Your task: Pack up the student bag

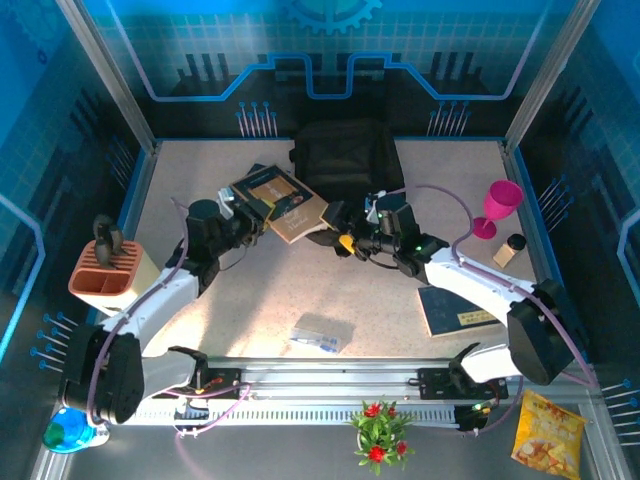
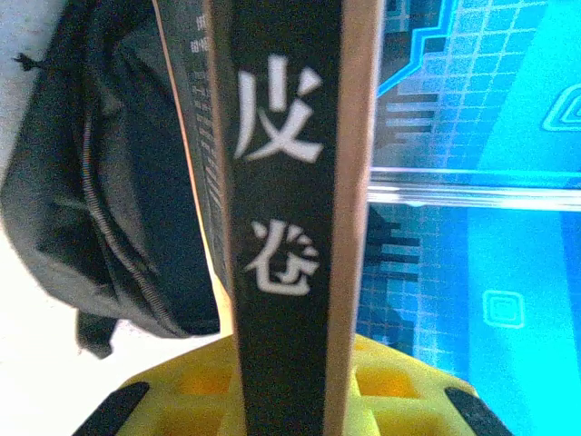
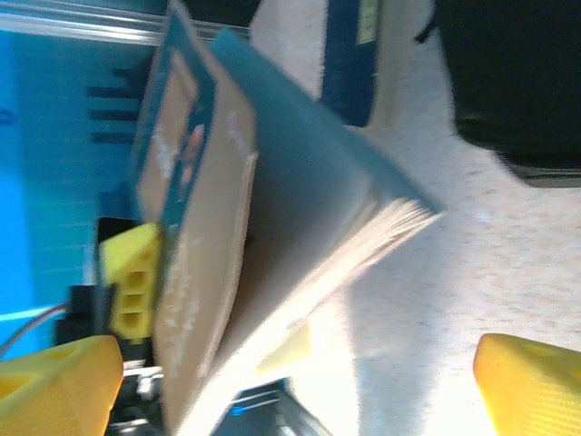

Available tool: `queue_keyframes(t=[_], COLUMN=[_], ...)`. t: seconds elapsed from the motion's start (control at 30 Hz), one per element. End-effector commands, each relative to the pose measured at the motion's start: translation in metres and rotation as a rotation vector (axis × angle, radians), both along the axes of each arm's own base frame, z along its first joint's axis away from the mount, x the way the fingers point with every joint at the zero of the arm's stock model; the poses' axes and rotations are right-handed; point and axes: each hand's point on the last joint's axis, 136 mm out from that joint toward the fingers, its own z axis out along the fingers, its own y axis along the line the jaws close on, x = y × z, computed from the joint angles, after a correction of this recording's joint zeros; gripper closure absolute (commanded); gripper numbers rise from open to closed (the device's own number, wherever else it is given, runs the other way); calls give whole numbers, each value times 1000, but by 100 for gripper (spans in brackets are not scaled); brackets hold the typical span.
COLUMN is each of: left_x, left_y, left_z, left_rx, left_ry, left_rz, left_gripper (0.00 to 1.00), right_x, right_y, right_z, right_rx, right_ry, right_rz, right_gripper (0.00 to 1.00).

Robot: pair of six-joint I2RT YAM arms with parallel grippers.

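Backpack (image 1: 338, 158) lies on the far side of the table (image 1: 250, 300), just beyond both of your hands, black and soft, touched by neither. Your left hand (image 1: 258, 208) is clenched on a book (image 1: 288, 205) and holds it by its near-left edge. On your left wrist camera the dark spine with white characters stands straight up between the yellow fingers (image 2: 186, 392), and the backpack is just past the book on the left. Your right hand (image 1: 340, 228) is released. On your right wrist camera its two yellow fingertips (image 3: 534, 381) stand wide apart, with the book's page edge ahead of them and nearer the left one. You cannot tell from that view whether the left fingertip touches the cover. The backpack is to the upper right there, ahead of the hand. A second, dark-blue book (image 1: 455, 310) lies flat on the table beside your right forearm. Farther out on the same side stand a pink goblet (image 1: 500, 205) and a small capped bottle (image 1: 513, 248). An orange pen holder (image 1: 105, 275) sits outside your left arm. A clear plastic box (image 1: 322, 333) rests between the two arms, nearer the bases than either hand.
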Motion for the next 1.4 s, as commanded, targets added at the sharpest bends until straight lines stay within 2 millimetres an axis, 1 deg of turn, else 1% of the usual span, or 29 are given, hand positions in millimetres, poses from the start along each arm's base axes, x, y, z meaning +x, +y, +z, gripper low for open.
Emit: queue_keyframes(t=[0.0,0.23,0.33,0.4,0.6,0.73,0.87,0.97,1.03,1.23,1.3,1.37], left_x=[15,21,21,19,13,10,6,2,1,1,1,2], left_y=[-6,-9,-9,-9,-7,-8,-9,-11,-13,-25,-28,-32], left_z=[46,51,53,51,49,46,38,34,31,29,28,27], left_rx=[-79,-124,-127,-130,-135,-128,-91,-57,-48,-37,-36,-33], left_ry=[-130,-129,-133,-131,-130,-124,-104,-99,-94,-96,-95,-90], left_rz=[19,22,24,25,29,24,13,0,-11,-71,-91,-109], left_gripper=[100,100,100,100,100,100,100,100,100,100,100,99], right_x=[9,23,30,37,45,46,44,43,43,46,47,49], right_y=[17,24,26,29,32,31,21,17,17,24,23,19], right_z=[31,9,9,19,25,32,32,35,38,48,49,50], right_rx=[187,209,225,238,240,239,197,178,170,164,157,146], right_ry=[9,86,65,39,28,17,1,-23,-37,-70,-79,-95], right_rz=[22,-62,-90,-98,-132,-125,-139,-141,-134,-92,-91,-94], right_gripper=[0,0,1,4,17,31,46,55,58,62,67,76])
